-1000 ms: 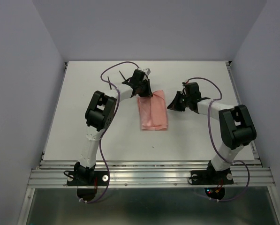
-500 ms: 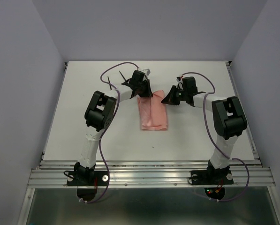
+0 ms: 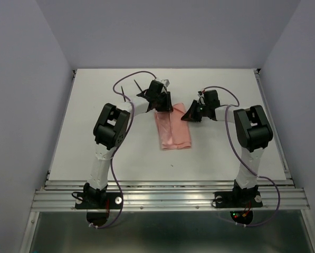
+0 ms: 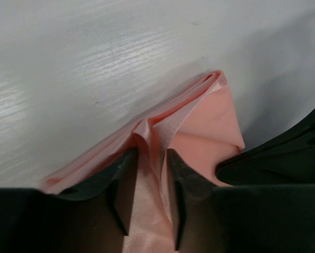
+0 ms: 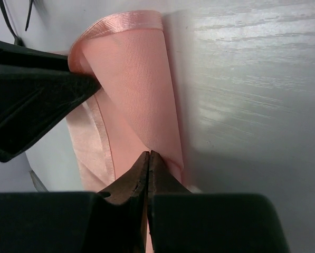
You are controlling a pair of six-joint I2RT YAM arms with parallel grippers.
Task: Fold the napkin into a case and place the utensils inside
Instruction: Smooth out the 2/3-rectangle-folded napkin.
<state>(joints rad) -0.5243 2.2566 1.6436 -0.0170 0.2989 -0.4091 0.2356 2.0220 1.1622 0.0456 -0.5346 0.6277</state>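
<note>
The pale pink napkin (image 3: 174, 132) lies folded into a narrow strip at mid-table, long side running near to far. My left gripper (image 3: 162, 107) is at its far left corner. In the left wrist view the left gripper (image 4: 151, 153) has its jaws parted, and a raised fold of the napkin (image 4: 210, 126) stands between the fingers. My right gripper (image 3: 185, 116) sits at the far right corner. In the right wrist view the right gripper (image 5: 149, 154) is shut, its tips against the napkin's (image 5: 141, 79) folded edge. The utensils show on the table behind the left gripper.
Purple cables (image 3: 133, 74) loop over the white table (image 3: 94, 137) behind both arms. The left gripper's black body (image 5: 30, 89) fills the left of the right wrist view, close to the right fingers. Metal rails (image 3: 168, 197) run along the near edge.
The right gripper has moved slightly left and down onto the napkin's far right corner. The left jaws have parted around the fold. The napkin has shifted slightly to the right.
</note>
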